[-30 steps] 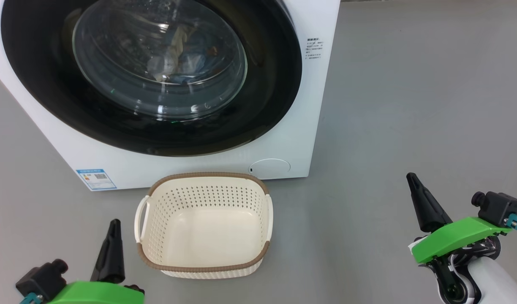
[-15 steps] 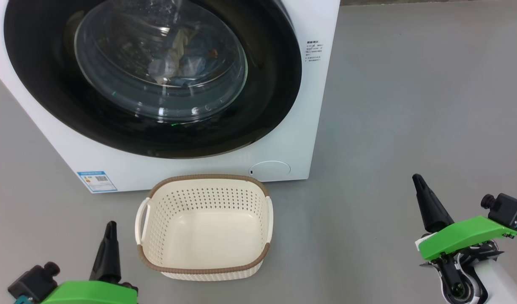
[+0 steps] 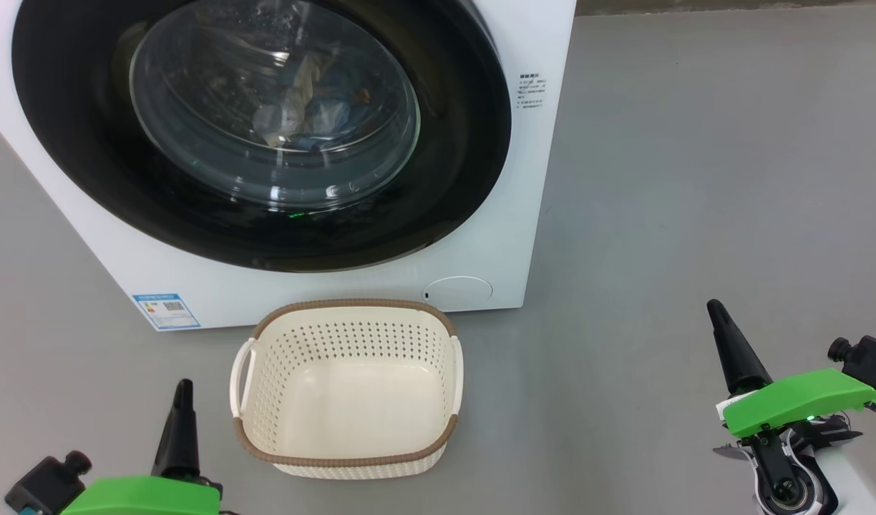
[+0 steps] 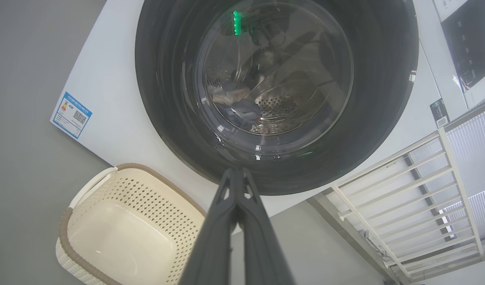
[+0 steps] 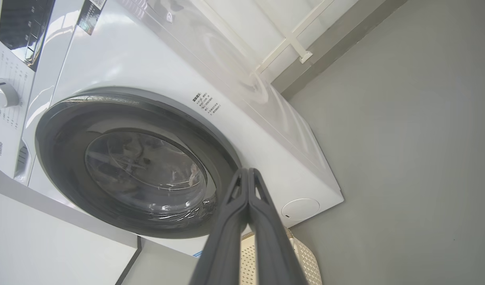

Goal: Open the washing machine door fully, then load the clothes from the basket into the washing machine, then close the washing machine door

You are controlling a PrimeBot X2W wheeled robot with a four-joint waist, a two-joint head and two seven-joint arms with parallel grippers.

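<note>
Both pincers have sunk a touch lower and outward in the head view, and the whole scene has slid down slightly as well, so we judge that our head camera moved; nothing else has shifted. Our left pincer (image 3: 183, 392) and right pincer (image 3: 717, 316) have their fingers pressed together on nothing. They hang over the floor (image 3: 696, 179) on either side of the basket (image 3: 345, 458), which stands empty just in front of the washing machine (image 3: 538, 214). The clothes (image 3: 309, 96) lie in the drum (image 4: 274, 107) behind the washing machine door (image 3: 459, 129), which looks shut. We expect that door to be rigid, fairly heavy and slippery on its gloss. Any further press belongs on the black ring (image 3: 87, 157), not on the bulging glass (image 3: 216, 143).
</note>
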